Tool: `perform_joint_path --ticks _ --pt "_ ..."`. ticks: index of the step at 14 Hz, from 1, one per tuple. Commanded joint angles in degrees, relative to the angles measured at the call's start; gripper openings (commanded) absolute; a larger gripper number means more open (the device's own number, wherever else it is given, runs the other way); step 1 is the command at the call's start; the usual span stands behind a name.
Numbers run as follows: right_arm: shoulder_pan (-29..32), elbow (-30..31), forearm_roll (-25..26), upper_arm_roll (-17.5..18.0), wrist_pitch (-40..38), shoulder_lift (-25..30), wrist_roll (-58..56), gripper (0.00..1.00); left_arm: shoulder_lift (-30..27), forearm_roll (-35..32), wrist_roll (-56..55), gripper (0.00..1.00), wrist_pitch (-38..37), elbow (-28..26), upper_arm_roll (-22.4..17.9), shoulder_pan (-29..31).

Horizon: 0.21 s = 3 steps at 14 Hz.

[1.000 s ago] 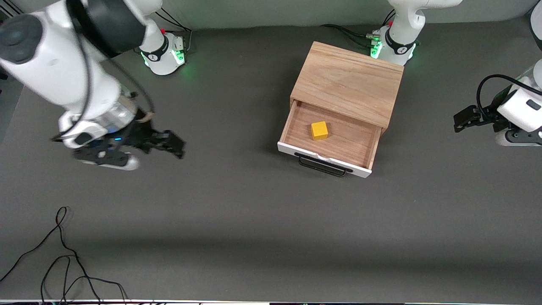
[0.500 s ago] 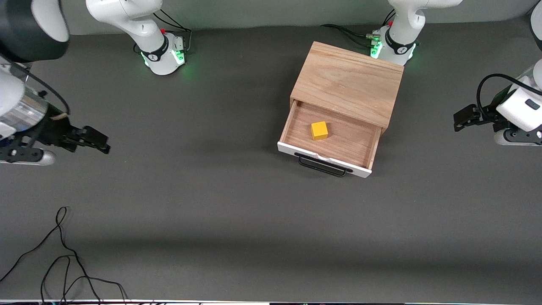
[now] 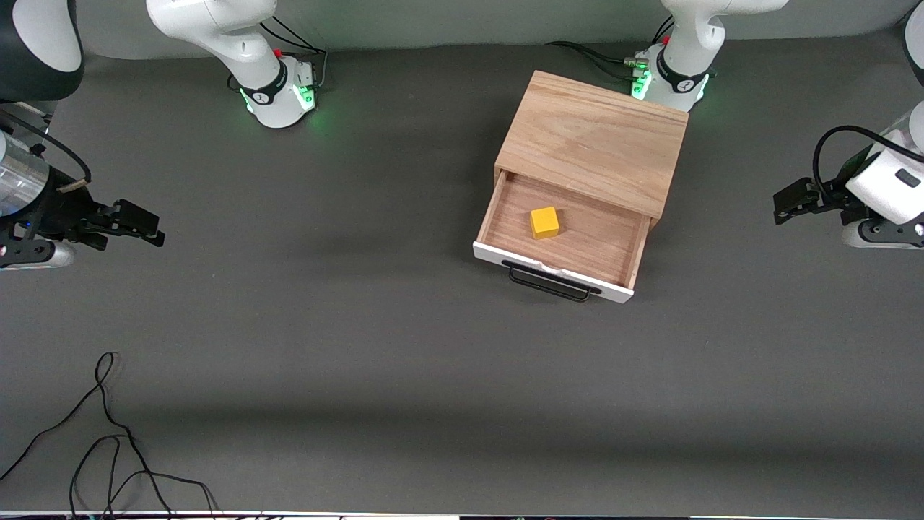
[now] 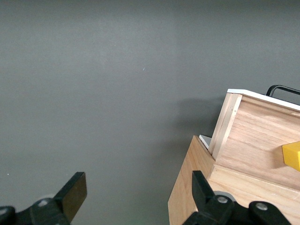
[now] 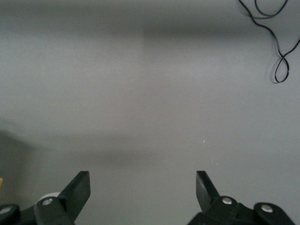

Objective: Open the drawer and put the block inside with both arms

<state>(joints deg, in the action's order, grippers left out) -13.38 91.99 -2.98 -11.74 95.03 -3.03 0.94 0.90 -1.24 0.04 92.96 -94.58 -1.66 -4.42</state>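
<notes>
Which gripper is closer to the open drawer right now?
The left gripper, open over the table by the left arm's end: its wrist view shows the drawer and block. The right gripper, also open, sees only table.

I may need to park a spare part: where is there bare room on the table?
The widest bare patch lies between the right gripper and the drawer. Another runs from the handle toward the front camera. A loose cable crowds the near corner at the right arm's end. The block leaves bare drawer floor around it.

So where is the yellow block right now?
In the front view the block lies inside the open drawer, on its wooden floor, touched by neither arm.
</notes>
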Motion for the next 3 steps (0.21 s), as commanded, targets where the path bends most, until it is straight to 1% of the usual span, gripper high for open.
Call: perform_joint_path --ticks 1,3 --pt "-0.4 -1.5 -0.5 -0.3 -3.6 0.4 -0.5 1.0 0.7 0.3 0.4 1.0 -0.8 2.0 -0.7 -0.8" --pt "-0.4 -2.1 -0.6 -0.4 -4.4 0.2 -0.3 1.0 0.7 0.3 0.4 1.0 -0.9 2.1 -0.7 -0.7"
